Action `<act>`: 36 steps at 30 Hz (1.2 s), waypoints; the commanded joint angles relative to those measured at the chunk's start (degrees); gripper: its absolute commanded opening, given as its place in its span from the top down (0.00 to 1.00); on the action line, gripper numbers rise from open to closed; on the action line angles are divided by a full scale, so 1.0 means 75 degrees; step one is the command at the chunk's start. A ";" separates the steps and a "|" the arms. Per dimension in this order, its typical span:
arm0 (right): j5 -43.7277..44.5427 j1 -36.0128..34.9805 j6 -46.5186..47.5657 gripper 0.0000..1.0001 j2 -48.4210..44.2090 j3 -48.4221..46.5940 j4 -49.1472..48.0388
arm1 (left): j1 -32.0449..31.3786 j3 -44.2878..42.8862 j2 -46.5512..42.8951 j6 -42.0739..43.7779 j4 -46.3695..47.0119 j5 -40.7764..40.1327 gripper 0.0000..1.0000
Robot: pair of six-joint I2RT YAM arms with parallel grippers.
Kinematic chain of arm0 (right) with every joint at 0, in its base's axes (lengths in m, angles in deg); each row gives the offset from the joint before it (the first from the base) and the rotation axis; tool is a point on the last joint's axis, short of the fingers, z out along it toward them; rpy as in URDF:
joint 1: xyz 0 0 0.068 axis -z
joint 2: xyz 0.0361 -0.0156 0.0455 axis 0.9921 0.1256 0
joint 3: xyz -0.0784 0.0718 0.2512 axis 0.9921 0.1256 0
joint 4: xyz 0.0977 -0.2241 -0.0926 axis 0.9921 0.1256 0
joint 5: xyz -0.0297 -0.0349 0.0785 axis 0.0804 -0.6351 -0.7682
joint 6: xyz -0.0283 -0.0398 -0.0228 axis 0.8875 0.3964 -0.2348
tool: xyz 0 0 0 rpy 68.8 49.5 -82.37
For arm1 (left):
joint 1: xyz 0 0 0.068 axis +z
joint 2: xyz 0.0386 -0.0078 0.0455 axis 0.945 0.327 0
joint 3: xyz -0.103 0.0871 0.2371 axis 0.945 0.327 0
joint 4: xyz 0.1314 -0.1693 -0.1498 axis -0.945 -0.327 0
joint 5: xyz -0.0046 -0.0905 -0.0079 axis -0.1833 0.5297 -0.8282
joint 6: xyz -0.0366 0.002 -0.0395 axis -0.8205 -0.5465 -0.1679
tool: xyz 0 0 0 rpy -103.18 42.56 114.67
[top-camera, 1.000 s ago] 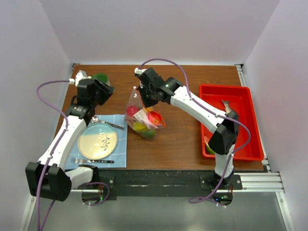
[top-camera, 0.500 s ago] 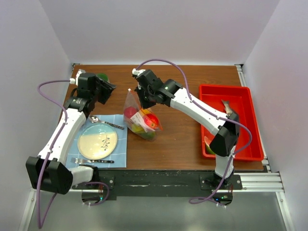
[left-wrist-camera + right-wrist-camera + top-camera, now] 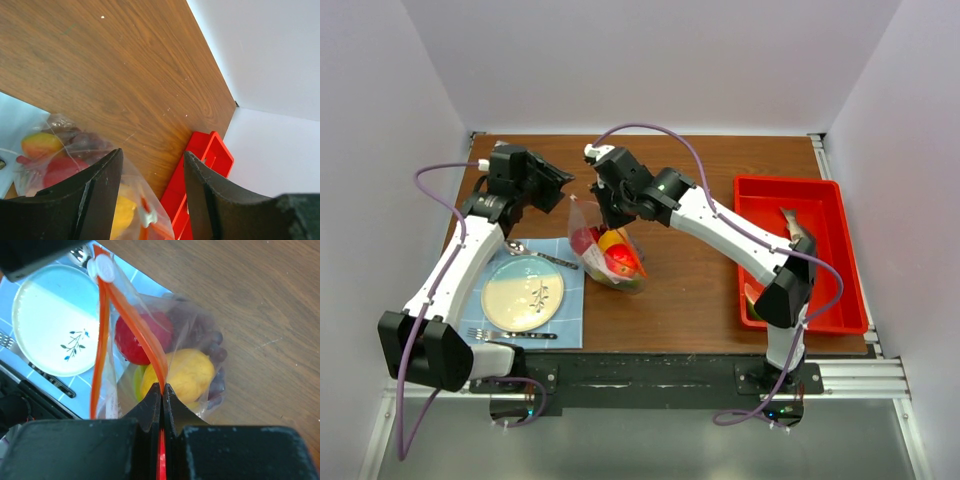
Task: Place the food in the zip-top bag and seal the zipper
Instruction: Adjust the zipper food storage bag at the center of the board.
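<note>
The zip-top bag [image 3: 603, 252] hangs from my right gripper [image 3: 604, 207], which is shut on the orange-red zipper [image 3: 150, 347] at one end of the mouth. The mouth gapes and the white slider [image 3: 103, 265] sits at its far end. Inside are a red apple [image 3: 142, 335], a yellow lemon [image 3: 186, 372], purple grapes [image 3: 212, 342] and a green fruit [image 3: 136, 382]. My left gripper [image 3: 558, 185] is open just left of the bag's top. In the left wrist view the slider [image 3: 148, 218] shows between its fingers [image 3: 97, 197], untouched. A silver fish [image 3: 790, 222] lies in the red tray.
The red tray [image 3: 820, 190] stands at the right, with a green piece [image 3: 752, 298] at its near left corner. A cream plate [image 3: 523, 293] sits on a blue mat [image 3: 572, 305] with a spoon [image 3: 542, 255] and a fork [image 3: 510, 335], just left of the bag.
My right gripper has carried the bag left and drawn it more upright. My left gripper has swung right, towards the bag's top.
</note>
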 commanded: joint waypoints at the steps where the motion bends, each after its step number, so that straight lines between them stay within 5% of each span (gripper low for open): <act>1: 0.0211 -0.0080 -0.0109 1.00 -0.0036 -0.0436 -0.0163 | -0.0106 -0.0314 0.0028 -0.0167 0.0052 0.0167 0.43; 36: 0.0973 -0.0373 -0.0121 1.00 0.0327 -0.0693 -0.0070 | -0.0410 -0.0840 -0.0371 -0.0049 -0.1343 0.0015 0.45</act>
